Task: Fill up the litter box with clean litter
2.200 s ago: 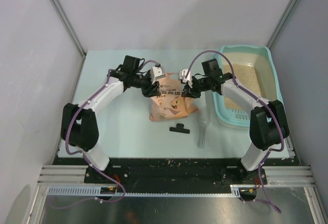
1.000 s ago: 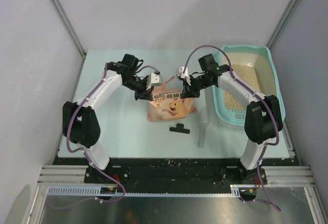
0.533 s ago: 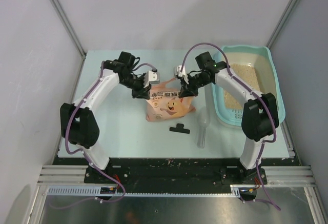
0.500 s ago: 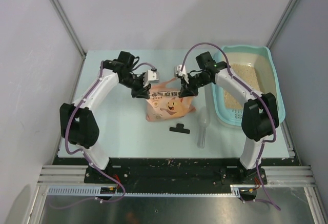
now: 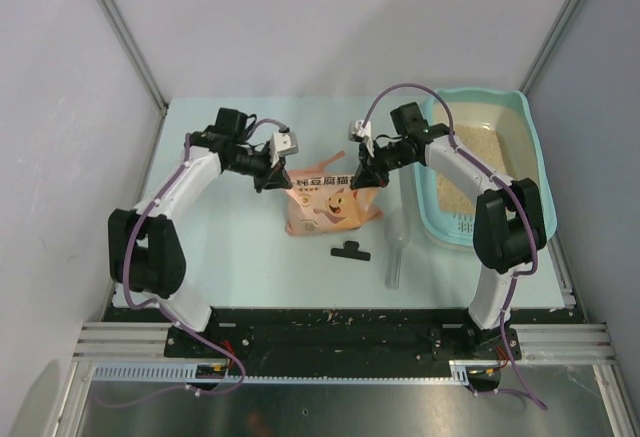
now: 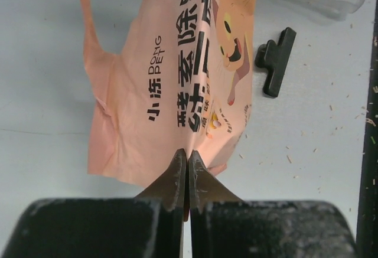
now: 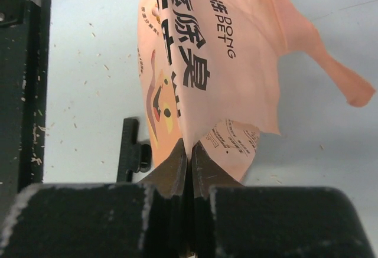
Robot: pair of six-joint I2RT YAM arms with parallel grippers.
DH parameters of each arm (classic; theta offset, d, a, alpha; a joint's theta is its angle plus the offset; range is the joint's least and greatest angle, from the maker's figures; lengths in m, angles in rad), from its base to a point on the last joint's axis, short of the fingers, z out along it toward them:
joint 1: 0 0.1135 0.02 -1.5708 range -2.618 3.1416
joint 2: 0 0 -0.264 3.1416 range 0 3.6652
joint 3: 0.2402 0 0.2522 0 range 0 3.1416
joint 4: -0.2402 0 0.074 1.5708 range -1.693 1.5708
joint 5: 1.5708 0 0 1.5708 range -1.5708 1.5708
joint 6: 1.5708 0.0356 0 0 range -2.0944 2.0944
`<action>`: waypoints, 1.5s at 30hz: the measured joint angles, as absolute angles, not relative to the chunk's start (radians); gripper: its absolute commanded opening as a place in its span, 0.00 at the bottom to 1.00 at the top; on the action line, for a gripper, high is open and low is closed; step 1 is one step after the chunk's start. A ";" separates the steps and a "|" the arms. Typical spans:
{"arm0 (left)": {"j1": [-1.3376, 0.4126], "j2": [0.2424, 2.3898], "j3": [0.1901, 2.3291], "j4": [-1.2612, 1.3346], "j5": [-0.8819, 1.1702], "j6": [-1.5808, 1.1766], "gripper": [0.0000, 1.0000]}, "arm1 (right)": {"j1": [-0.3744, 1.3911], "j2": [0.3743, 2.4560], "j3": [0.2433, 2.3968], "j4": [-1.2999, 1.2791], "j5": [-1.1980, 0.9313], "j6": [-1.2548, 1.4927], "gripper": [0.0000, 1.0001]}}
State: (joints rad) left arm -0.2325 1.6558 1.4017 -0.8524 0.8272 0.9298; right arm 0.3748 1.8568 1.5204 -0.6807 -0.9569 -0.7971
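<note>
Both arms pinch the bag's top edge above the tabletop (image 5: 230, 257)
Litter box (image 5: 478, 96) at the right edge, clean litter (image 5: 480, 152) covering its floor; pink bag (image 5: 325, 202) just left of it; clear scoop (image 5: 397, 247) and black clip (image 5: 350, 250) nearer the bases; left end effector (image 5: 272, 175) and right end effector (image 5: 362, 172) each pressed shut on a top corner; left arm sits slightly further left than half a second ago

Pinches the edge of the peach-pink bag (image 6: 171, 92) in the left gripper (image 6: 188, 172), tips together. Shows a black clip (image 6: 275, 62) lying near it.
</note>
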 measured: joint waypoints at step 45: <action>-0.497 1.677 1.454 -0.606 0.841 0.786 0.59 | 0.397 1.840 1.518 -0.726 -0.950 -0.848 0.00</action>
